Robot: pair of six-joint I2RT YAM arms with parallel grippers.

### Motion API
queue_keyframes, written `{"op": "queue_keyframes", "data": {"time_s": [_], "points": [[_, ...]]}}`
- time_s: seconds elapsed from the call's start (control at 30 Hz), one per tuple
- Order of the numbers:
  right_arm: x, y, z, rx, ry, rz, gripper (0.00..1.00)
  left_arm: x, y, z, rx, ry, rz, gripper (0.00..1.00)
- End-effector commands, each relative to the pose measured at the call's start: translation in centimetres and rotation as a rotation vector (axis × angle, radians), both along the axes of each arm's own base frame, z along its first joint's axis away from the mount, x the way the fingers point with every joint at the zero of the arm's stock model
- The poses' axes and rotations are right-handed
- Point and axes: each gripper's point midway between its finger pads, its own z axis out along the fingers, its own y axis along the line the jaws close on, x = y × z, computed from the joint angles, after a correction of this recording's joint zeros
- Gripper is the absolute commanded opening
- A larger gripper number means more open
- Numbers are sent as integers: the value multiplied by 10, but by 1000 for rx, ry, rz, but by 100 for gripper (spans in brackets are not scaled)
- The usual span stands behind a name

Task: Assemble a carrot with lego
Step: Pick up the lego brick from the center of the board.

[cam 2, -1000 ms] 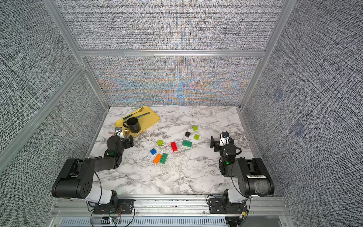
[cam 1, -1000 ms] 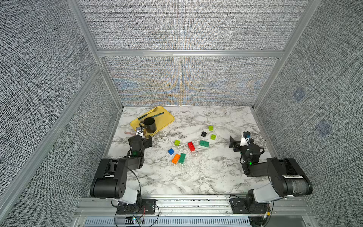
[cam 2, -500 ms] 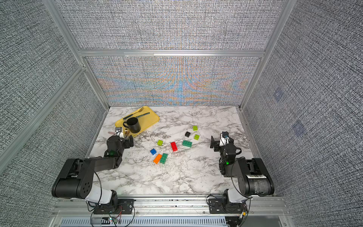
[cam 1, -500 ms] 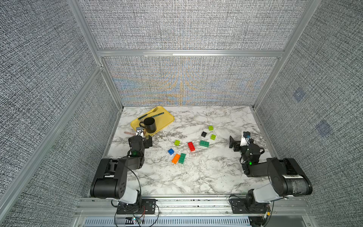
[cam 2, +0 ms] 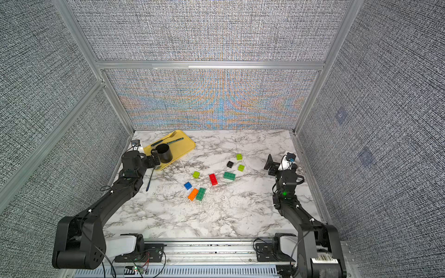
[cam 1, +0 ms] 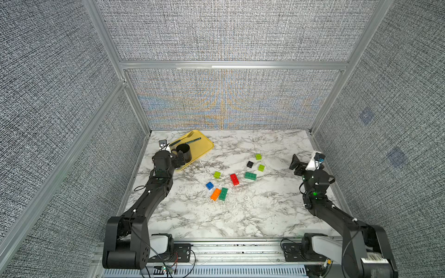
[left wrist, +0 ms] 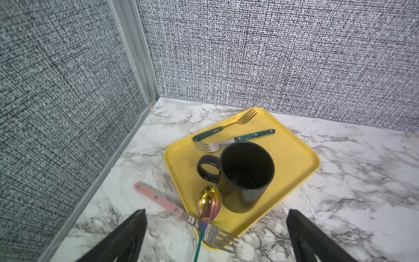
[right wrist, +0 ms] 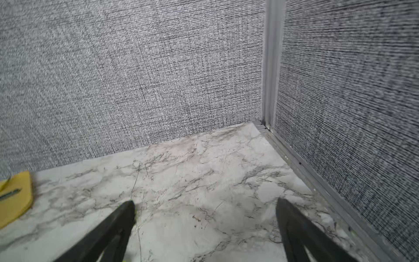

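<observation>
The desk (cam 1: 240,216) shows white marble with grey veins. The tray (cam 1: 203,146) is yellow, the mug (cam 1: 185,154) black. There are a red brick (cam 1: 234,179), blue brick (cam 1: 209,185), orange brick (cam 1: 215,194) and black brick (cam 1: 250,164).

Lego bricks (cam 1: 234,179) lie scattered on the marble table (cam 1: 240,216); a black mug (cam 1: 185,154) stands on the yellow tray (cam 1: 204,144).

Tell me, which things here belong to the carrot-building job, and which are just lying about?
For the job: three lime bricks, black brick, blue brick, red brick, orange brick, two dark green bricks.

Lying about: yellow tray, black mug, spoon, pink-handled fork, two teal-handled forks.
</observation>
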Motion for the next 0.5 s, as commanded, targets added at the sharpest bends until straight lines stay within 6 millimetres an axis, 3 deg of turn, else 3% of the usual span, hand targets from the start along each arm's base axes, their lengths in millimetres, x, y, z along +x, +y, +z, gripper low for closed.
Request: {"op": "queue_keyframes", "data": {"time_s": [0.0, 0.13, 0.33, 0.47], "points": [[-4, 25, -2, 149, 91, 115, 98, -23, -36, -20, -294, 140, -73, 93], [-12, 86, -5, 113, 196, 313, 97, -50, -86, -40, -417, 309, -189, 90], [-43, 185, -50, 53, 414, 589, 98, -111, -133, -83, -246, 594, -316, 88], [-52, 235, -78, 27, 523, 737, 97, -129, -160, -97, -120, 678, -398, 85]]}}
